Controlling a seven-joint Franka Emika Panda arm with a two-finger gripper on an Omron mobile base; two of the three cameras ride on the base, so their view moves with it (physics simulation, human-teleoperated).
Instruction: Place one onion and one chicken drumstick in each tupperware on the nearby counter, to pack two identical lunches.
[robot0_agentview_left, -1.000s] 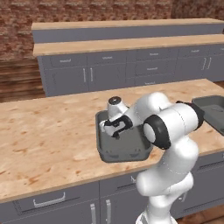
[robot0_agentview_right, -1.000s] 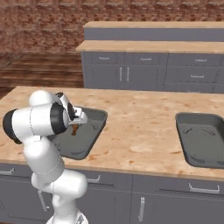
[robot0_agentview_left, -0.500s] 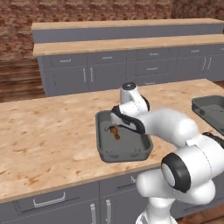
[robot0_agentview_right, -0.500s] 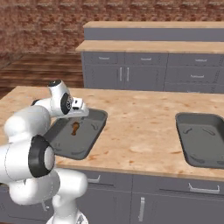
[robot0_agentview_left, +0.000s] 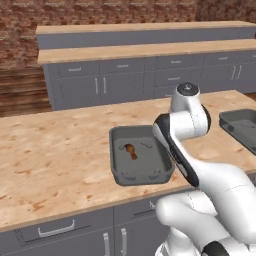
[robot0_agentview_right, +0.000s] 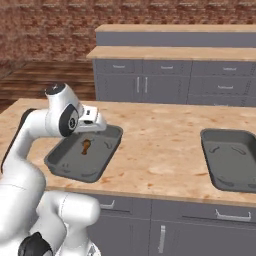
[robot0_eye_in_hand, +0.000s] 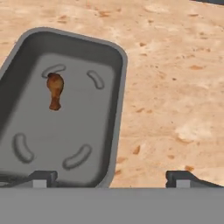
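A grey tupperware (robot0_agentview_left: 146, 164) (robot0_agentview_right: 97, 161) (robot0_eye_in_hand: 121, 65) sits on the wood-grain counter (robot0_agentview_left: 60, 150) (robot0_agentview_right: 160, 140). One orange-brown chicken drumstick (robot0_agentview_left: 130, 150) (robot0_agentview_right: 85, 146) (robot0_eye_in_hand: 54, 89) lies alone on its floor. My gripper (robot0_eye_in_hand: 112, 178) (robot0_agentview_right: 95, 121) hovers above the tray's edge, open, with nothing between its fingertips (robot0_eye_in_hand: 43, 176). It is apart from the drumstick. A second tupperware (robot0_agentview_left: 242, 127) (robot0_agentview_right: 230, 160) stands empty further right on the same counter. The onion is out of view.
Bare worktop lies between the two trays. A longer counter with grey cabinets (robot0_agentview_left: 150, 50) (robot0_agentview_right: 175, 52) runs along the brick wall behind. My white arm (robot0_agentview_left: 185, 130) crosses in front of the first tray's right side in the left base view.
The gripper has let go of the drumstick and opened wide. It has lifted up out of the tray, and the arm has swung back. The drumstick stays on the tray floor.
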